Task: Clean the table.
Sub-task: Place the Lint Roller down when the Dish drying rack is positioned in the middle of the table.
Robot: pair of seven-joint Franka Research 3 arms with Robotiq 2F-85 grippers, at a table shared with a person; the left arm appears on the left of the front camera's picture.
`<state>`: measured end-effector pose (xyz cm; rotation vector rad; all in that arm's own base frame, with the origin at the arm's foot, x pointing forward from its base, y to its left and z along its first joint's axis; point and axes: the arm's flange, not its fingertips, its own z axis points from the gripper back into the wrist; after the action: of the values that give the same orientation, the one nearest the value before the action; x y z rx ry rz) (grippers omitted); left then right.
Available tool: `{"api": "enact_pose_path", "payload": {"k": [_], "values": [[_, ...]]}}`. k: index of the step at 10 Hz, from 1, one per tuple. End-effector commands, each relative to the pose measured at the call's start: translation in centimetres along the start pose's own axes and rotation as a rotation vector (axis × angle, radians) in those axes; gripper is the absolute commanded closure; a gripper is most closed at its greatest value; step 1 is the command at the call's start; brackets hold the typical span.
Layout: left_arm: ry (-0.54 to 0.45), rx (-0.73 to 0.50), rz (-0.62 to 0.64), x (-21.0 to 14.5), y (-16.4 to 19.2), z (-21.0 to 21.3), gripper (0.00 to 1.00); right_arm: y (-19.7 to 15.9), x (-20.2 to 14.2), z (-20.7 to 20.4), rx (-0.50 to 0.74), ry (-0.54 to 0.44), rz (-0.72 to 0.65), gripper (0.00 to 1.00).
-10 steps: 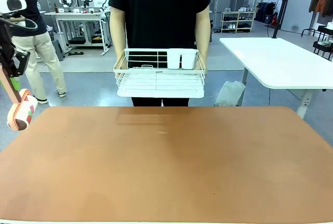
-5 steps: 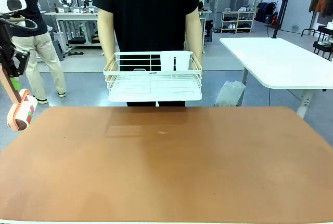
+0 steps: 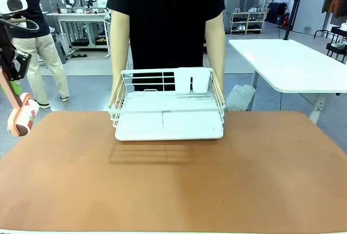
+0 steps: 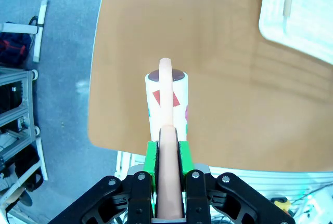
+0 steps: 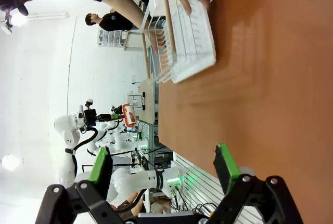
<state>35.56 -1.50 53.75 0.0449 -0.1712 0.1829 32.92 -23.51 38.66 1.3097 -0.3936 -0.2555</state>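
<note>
The table point(image 3: 173, 185) spreads across the foreground, its terracotta top broad, rigid and matte. It is far too heavy to lift, so the work is a matter of passing over the surface. The left gripper point(image 4: 168, 146) is clamped on the pale handle of a lint roller point(image 4: 166, 107), which hangs beyond the table's left edge; the roller looks light and should roll easily, though its sheet may be tacky. The right gripper point(image 5: 164, 172) stands wide open, holding nothing. A person lowers a white wire dish rack point(image 3: 169, 106) over the far edge.
</note>
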Motion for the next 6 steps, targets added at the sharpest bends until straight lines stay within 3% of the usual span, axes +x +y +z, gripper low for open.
{"api": "enact_pose_path", "payload": {"k": [1,6], "values": [[0.008,0.009,0.012,0.16,0.05,0.47,0.79,0.19,-0.04,0.09,0.006,0.002,0.010,0.00],[0.008,0.009,0.012,0.16,0.05,0.47,0.79,0.19,-0.04,0.09,0.006,0.002,0.010,0.00]]}}
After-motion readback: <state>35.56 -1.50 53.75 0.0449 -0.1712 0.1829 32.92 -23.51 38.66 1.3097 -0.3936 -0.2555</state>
